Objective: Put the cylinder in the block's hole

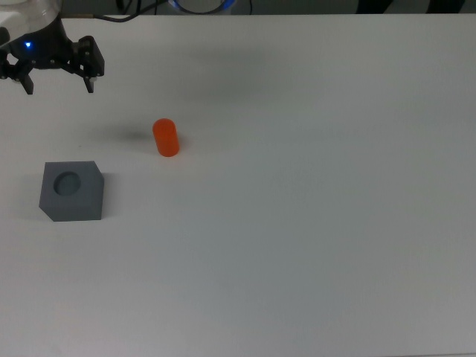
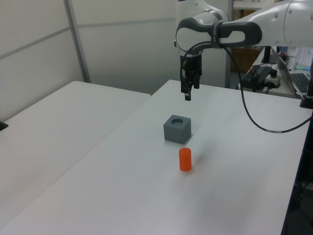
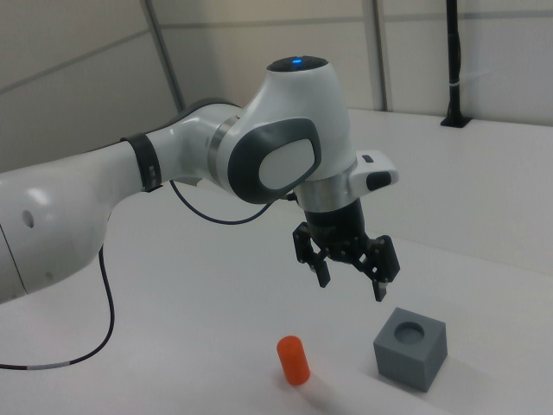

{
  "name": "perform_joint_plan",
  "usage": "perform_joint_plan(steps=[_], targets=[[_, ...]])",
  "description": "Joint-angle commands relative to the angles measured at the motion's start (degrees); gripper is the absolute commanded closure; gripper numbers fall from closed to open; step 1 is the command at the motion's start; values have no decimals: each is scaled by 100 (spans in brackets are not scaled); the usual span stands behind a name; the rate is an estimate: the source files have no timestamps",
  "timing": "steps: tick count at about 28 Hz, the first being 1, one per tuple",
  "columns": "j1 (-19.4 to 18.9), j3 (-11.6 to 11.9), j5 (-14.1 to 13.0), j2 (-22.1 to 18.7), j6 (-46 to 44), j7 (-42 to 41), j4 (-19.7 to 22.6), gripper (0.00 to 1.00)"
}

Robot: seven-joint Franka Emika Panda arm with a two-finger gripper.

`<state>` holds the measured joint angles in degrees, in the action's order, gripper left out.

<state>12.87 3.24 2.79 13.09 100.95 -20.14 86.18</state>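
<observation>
The claw [image 3: 349, 275] hangs in the air with its fingers spread wide, nothing between them. Below it on the white surface [image 1: 312, 223] the cylinder [image 3: 293, 360] stands upright, apart from the block [image 3: 410, 347], whose round hole faces up. In the top view the arm is mostly cut off at the corner.

The block [image 1: 71, 192] is sitting on the table [image 1: 312, 223], hole up. The cylinder [image 1: 166, 137] is standing apart, up-right of the block. The gripper [image 1: 59, 84] is hanging spread, farther up.
</observation>
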Motion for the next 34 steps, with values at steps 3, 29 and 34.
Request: perform_joint_plan(steps=[3, 29, 34], targets=[[14, 36, 116, -61, -260, 63, -40, 0], [-267, 1, 11, -1203, 969, -7, 1848, 0], [-487, 1, 2, -1485, 1568, -16, 2596, 0]])
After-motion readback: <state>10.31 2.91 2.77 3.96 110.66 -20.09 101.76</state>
